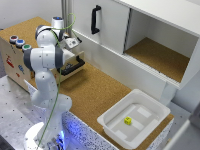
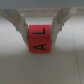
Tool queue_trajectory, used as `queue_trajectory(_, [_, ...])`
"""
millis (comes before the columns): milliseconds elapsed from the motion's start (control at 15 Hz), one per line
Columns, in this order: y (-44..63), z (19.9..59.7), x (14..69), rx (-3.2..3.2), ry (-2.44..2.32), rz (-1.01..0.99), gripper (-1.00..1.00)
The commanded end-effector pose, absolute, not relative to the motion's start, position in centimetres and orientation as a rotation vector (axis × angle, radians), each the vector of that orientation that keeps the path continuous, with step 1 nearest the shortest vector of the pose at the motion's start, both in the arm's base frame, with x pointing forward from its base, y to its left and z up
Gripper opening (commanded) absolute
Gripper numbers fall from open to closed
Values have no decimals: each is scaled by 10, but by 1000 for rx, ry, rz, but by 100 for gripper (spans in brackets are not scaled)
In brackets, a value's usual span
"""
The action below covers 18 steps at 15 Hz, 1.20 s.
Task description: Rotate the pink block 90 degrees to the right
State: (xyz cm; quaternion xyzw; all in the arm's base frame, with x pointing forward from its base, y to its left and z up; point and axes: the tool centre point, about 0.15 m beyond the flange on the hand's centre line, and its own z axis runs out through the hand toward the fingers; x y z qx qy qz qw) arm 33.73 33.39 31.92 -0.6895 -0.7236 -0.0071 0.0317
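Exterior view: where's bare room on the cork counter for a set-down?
Free: the cork counter between the open drawer and the white tray; also the open cabinet bay. Crowded: around the gripper straddling the pink block.

The exterior view is brightly lit, the wrist view dimmer, shadows are soft, and the wrist view is heavily blurred.

We see pink block [image 2: 39,40] filling gap between fingers [image 2: 20,21]; no spare room there. Pale surface [image 2: 40,70] beyond block lies bare, free for passage. In exterior view, gripper [image 1: 70,42] sits above open drawer [image 1: 70,64], white cabinet wall [image 1: 107,22] close beside it. Cork counter [image 1: 95,90] away from gripper open; white tub [image 1: 134,118] well apart.
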Motion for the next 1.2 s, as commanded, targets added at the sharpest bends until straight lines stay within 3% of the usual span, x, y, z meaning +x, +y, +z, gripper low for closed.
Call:
queue_trajectory(0, [329,354,333,-2199,-2122,-32,-100])
queue_trajectory(200, [320,374,334,-2346,-1957,-90,-100])
queue_trajectory(600, [318,369,332,-2403,-1940,-101,-100])
queue_trajectory(733, [316,374,337,-2541,-1744,-200,-100])
queue_trajectory(1133, [325,357,331,-2693,-1325,-101,-100])
